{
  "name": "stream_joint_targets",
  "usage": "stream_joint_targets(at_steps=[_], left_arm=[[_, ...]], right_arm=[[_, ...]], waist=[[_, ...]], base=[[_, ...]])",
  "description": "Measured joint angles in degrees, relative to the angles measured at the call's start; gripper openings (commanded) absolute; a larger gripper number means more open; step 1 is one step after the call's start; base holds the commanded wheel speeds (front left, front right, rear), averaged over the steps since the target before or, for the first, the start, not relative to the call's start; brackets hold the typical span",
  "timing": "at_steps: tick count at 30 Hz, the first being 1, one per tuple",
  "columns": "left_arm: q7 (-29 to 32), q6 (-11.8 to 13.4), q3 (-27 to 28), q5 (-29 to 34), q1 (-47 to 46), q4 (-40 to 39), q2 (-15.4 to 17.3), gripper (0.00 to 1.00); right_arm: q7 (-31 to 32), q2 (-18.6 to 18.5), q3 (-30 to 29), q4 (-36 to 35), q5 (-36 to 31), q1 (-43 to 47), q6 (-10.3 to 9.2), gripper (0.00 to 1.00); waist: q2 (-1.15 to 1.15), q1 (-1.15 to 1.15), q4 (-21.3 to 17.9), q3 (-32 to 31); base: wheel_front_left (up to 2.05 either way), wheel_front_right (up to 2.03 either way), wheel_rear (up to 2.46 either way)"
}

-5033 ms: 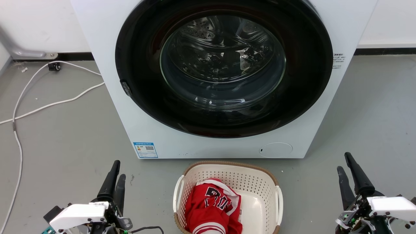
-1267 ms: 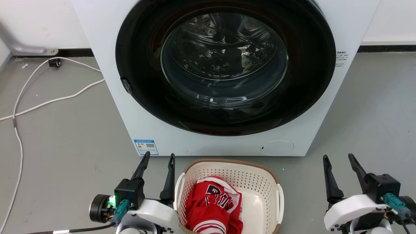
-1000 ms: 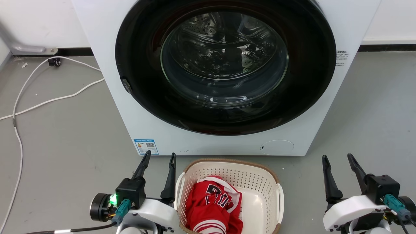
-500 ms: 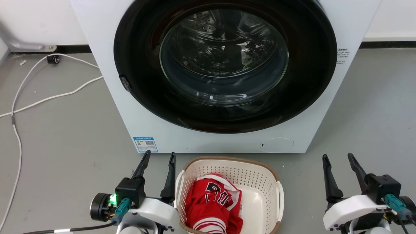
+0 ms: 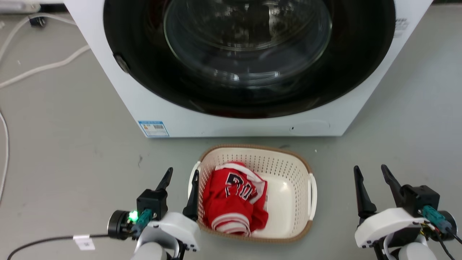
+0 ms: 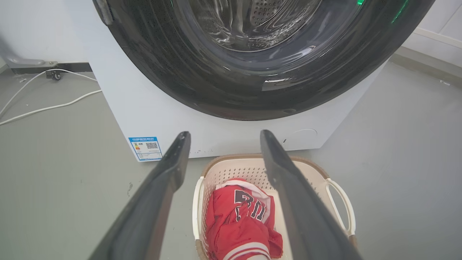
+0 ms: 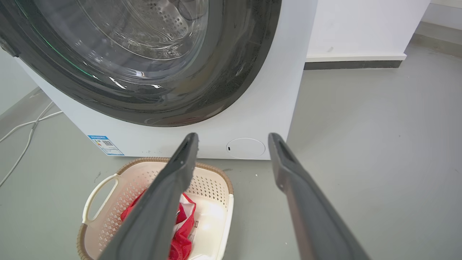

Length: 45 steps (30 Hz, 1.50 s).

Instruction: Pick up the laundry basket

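While laundry basket (image 5: 274,160) sits on floor (image 5: 72,162), L tool (image 5: 182,170) hovers beside it, R tool (image 5: 370,167) well off (both spread).

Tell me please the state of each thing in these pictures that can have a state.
laundry basket: upright on the floor, not gripped.
red jersey: crumpled inside the basket.
washer door: shut.
left gripper: open, at the basket's left handle.
right gripper: open, apart from the basket.
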Motion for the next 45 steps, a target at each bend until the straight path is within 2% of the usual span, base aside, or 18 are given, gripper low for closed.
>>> stream_joint_targets(at_steps=[14,23,34,45], left_arm=[[0.0,-2.8,2.1,0.1,-15.2,14.6,0.3,1.00],[0.0,-5.4,1.9,-1.0,-25.6,28.7,2.3,1.00],[1.4,-6.4,-0.6,-4.6,-36.6,41.4,4.4,1.00],[8.2,-6.4,-6.5,-12.7,-42.6,44.8,5.3,1.00]], right_arm=[[-2.3,0.0,2.5,11.1,-0.3,-10.8,0.00,1.00],[-3.5,0.0,5.5,20.2,0.3,-19.2,0.00,1.00],[-4.1,0.0,11.1,35.7,2.4,-31.0,0.00,1.00],[-2.9,0.0,18.1,47.6,8.5,-40.7,0.01,1.00]], waist=[[0.00,0.01,-0.7,17.0],[0.00,0.01,-1.7,25.4],[0.00,0.01,-3.5,32.0],[0.00,0.00,-3.6,35.1]], base=[[0.00,0.00,0.00],[0.00,0.00,0.00],[0.00,0.00,0.00],[0.00,0.00,0.00]])
